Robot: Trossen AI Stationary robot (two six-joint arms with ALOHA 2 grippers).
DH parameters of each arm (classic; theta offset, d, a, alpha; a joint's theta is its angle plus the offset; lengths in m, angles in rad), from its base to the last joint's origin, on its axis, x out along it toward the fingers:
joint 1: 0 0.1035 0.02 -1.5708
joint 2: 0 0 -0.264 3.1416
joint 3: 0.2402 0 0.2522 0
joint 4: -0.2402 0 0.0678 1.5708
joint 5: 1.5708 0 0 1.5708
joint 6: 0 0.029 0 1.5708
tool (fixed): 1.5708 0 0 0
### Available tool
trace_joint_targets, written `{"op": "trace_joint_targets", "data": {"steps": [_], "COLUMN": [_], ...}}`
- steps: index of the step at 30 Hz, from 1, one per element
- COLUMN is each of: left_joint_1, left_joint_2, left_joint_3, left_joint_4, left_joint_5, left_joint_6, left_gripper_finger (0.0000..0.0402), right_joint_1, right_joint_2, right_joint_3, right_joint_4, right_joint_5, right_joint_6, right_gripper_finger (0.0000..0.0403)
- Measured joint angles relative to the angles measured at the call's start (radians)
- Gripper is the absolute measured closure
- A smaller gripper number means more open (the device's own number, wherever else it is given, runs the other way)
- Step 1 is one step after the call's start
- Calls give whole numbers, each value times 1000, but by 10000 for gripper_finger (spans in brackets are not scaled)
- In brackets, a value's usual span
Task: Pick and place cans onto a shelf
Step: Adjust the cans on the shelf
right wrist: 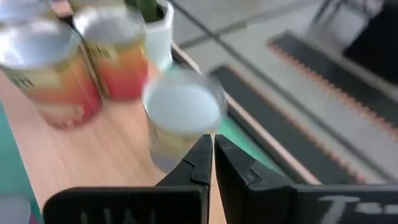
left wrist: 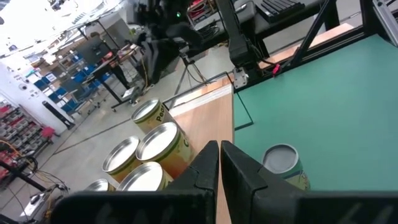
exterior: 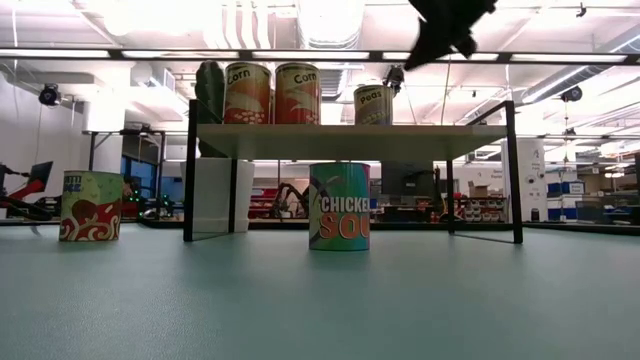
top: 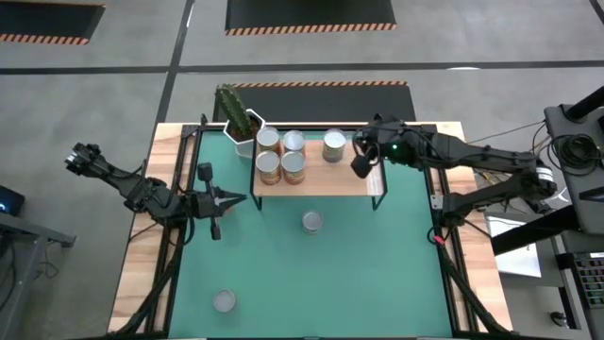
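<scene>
Five cans stood on the shelf, two on the table; rigid, smooth, probably weighty, best gripped mid-wall; right gripper and left gripper jaws were closed, empty.

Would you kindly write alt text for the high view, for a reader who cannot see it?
Seen from above, a wooden shelf at the far end of a green mat carries five cans; two more cans stand on the mat. The shut right gripper hovers over the shelf's right end, and the shut left gripper waits left of it.
</scene>
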Motion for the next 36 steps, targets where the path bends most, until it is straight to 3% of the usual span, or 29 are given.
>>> {"op": "trace_joint_targets", "data": {"steps": [8, 36], "left_joint_1": [0, 0], "left_joint_2": [0, 0], "left_joint_3": [0, 0], "left_joint_4": [0, 1], "left_joint_5": [0, 0], "left_joint_6": [10, 10], "left_gripper_finger": [402, 402], "right_joint_1": [-8, -76], "right_joint_2": [28, 262], "right_joint_3": [-55, -43], "right_joint_4": [-65, 255], "right_joint_5": [-26, -105], "right_joint_6": [80, -63], "right_gripper_finger": [394, 394]}}
